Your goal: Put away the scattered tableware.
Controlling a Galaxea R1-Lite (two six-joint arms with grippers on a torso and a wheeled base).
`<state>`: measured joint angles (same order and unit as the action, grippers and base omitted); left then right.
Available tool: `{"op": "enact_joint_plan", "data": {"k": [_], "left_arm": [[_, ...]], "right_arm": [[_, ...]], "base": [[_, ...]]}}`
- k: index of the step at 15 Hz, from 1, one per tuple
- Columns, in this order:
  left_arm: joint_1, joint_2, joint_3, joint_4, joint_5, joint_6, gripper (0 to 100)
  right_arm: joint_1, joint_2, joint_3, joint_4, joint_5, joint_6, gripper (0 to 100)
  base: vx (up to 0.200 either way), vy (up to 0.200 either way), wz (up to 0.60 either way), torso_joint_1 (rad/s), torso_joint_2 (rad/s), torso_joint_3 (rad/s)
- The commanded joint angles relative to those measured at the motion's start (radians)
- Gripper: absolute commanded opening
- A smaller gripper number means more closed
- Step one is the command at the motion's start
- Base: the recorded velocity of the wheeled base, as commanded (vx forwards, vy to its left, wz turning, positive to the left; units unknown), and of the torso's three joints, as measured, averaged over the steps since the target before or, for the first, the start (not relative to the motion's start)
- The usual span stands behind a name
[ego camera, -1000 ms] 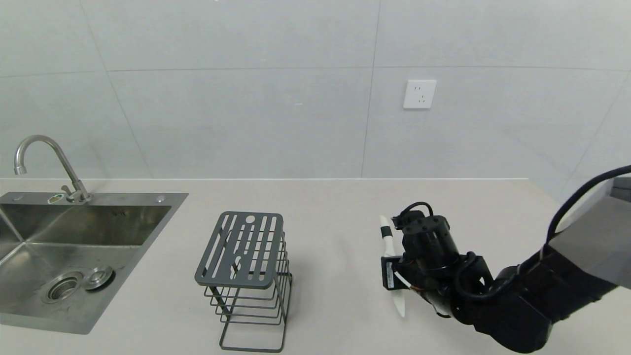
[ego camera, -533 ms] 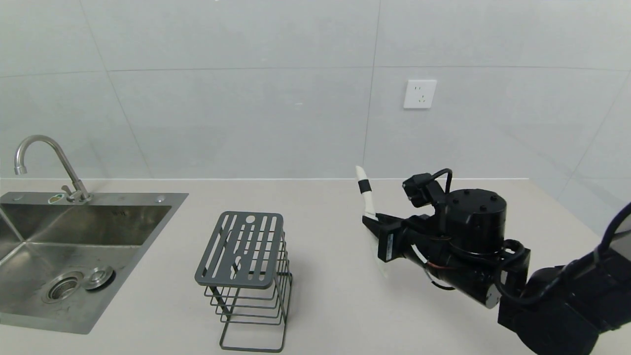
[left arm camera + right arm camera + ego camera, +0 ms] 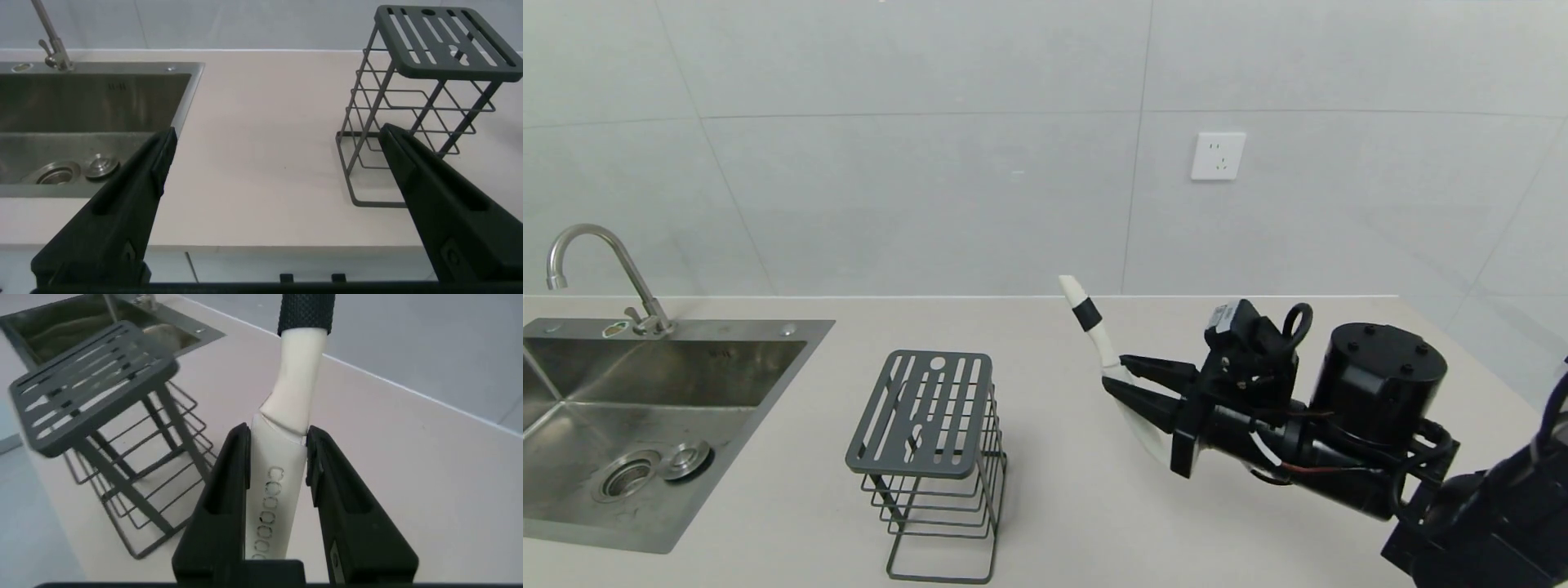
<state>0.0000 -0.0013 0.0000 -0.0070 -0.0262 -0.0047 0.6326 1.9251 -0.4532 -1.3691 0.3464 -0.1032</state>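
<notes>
Carry step, I judge — my right gripper [image 3: 1116, 373] clamped on the white utensil [image 3: 1097, 331] over the worktop [image 3: 1045, 506]; next I'd swing it above the slotted rack [image 3: 920, 412] by the front edge — blade down.

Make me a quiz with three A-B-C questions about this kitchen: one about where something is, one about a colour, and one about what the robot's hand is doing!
1. Where is the rack?
A. on the wall
B. on the counter, right of the sink
C. on the floor

2. What colour is the band on the utensil?
A. red
B. green
C. black

3. The right gripper is:
A. shut on the utensil
B. open and empty
C. resting on the rack

Answers:
1 B, the rack stands on the counter beside the sink.
2 C, the band is black against the white utensil.
3 A, the gripper clamps the utensil above the counter.
</notes>
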Motion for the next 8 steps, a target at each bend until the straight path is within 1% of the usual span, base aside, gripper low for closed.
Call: {"op": "enact_joint_plan", "data": {"k": [1,3,4,5,7,8], "left_arm": [[0.0,0.001,0.0,-0.001,0.002,-0.001,100],[0.0,0.001,0.0,-0.001,0.0,0.002,100],[0.0,0.001,0.0,-0.001,-0.003,0.002,100],[0.0,0.001,0.0,-0.001,-0.008,0.002,100],[0.0,0.001,0.0,-0.001,-0.012,0.0,100],[0.0,0.001,0.0,-0.001,-0.026,0.0,100]], "right_arm": [[-0.053,-0.005,0.051,-0.025,0.083,-0.061,0],[-0.122,-0.008,0.05,-0.022,0.2,-0.148,0],[-0.195,-0.018,0.041,-0.022,0.315,-0.217,0],[-0.229,-0.023,0.041,-0.028,0.373,-0.233,0],[-0.272,-0.025,0.041,-0.047,0.447,-0.245,0],[-0.274,-0.023,0.048,-0.048,0.464,-0.251,0]], "base": [[0.0,0.0,0.0,0.0,0.0,0.0],[0.0,0.0,0.0,0.0,0.0,0.0],[0.0,0.0,0.0,0.0,0.0,0.0],[0.0,0.0,0.0,0.0,0.0,0.0],[0.0,0.0,0.0,0.0,0.0,0.0],[0.0,0.0,0.0,0.0,0.0,0.0]]}}
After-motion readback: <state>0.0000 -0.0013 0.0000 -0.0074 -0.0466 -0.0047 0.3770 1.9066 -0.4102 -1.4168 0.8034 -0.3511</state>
